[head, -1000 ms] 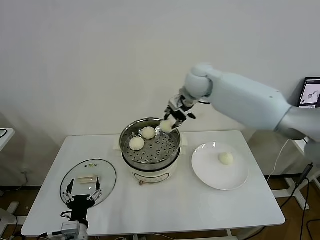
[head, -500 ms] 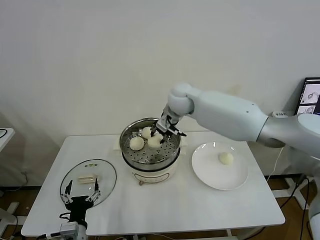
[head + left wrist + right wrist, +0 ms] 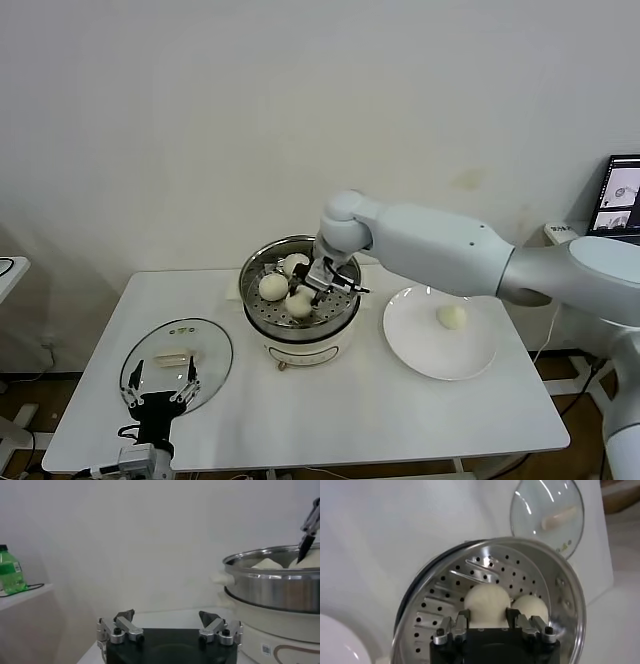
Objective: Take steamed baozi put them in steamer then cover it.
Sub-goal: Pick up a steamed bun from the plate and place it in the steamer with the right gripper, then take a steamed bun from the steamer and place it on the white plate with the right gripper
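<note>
Fingers of the right gripper (image 3: 312, 290) sit clamped on either side of a steamed baozi (image 3: 487, 601), holding it low inside the steamer (image 3: 262, 322), just above or on the perforated tray (image 3: 445, 605); whether it touches the tray cannot be told. Two more baozi lie on that tray, one (image 3: 273, 287) toward the robot's left and one (image 3: 295, 264) nearer the wall, both close beside the held bun. A fourth baozi (image 3: 452, 317) rests alone on the white plate (image 3: 420, 355), just right of the steamer. Over on the table's (image 3: 350, 410) left part, well apart from the pot, the glass cover (image 3: 205, 350) lies flat with its bar handle (image 3: 171, 355) up. Left gripper (image 3: 160, 389) hovers at the cover's near edge, fingers spread wide and holding nothing. A green bottle (image 3: 10, 571) stands on a side surface farther left.
</note>
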Robot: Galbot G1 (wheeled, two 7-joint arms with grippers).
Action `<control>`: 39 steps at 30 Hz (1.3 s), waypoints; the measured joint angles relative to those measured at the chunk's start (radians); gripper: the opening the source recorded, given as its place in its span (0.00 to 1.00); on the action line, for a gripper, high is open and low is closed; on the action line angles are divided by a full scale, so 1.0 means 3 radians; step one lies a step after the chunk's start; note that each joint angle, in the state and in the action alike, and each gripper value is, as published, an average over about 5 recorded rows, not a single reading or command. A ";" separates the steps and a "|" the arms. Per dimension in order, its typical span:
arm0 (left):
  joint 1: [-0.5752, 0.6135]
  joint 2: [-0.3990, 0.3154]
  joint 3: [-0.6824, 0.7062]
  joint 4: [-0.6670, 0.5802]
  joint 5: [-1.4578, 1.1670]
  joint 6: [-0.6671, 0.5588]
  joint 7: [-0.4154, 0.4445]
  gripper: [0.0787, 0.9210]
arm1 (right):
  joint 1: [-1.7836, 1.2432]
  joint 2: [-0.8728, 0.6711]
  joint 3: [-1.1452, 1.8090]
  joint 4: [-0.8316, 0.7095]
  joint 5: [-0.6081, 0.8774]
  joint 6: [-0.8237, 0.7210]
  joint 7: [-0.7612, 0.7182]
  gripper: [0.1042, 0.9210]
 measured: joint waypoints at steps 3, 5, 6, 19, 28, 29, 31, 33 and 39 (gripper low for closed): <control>-0.0002 -0.0003 -0.0001 0.0003 -0.0001 -0.0002 0.0000 0.88 | -0.0004 0.0003 -0.0027 -0.0002 -0.0036 0.0062 0.0009 0.45; -0.0004 -0.0005 -0.0001 0.0006 -0.0001 -0.0004 0.0000 0.88 | -0.0012 0.0008 -0.0040 -0.0005 -0.0054 0.0099 0.0017 0.45; -0.0004 -0.0005 -0.0001 0.0008 -0.0001 -0.0005 0.0000 0.88 | -0.0016 0.0010 -0.0045 -0.0006 -0.0062 0.0114 0.0021 0.46; -0.0003 -0.0008 -0.0002 0.0005 -0.0002 -0.0010 0.0001 0.88 | -0.0019 0.0028 -0.0089 -0.0020 -0.0118 0.0216 0.0039 0.50; -0.0003 -0.0011 0.0002 0.0002 -0.0001 -0.0012 0.0001 0.88 | 0.0008 0.0027 -0.0087 -0.0046 -0.0133 0.0255 0.0089 0.79; -0.0003 -0.0011 0.0003 0.0000 -0.0001 -0.0012 0.0001 0.88 | 0.0014 0.0026 -0.0085 -0.0049 -0.0131 0.0257 0.0094 0.82; -0.0003 -0.0013 0.0006 -0.0002 0.0000 -0.0012 0.0001 0.88 | 0.0027 0.0023 -0.0080 -0.0057 -0.0127 0.0259 0.0103 0.86; -0.0002 -0.0013 0.0007 -0.0004 0.0002 -0.0013 0.0001 0.88 | 0.0041 0.0017 -0.0069 -0.0068 -0.0123 0.0258 0.0108 0.87; 0.0000 -0.0003 0.0009 -0.0006 0.0004 -0.0014 0.0001 0.88 | 0.0106 0.0006 -0.0012 -0.0121 -0.0110 0.0246 0.0099 0.88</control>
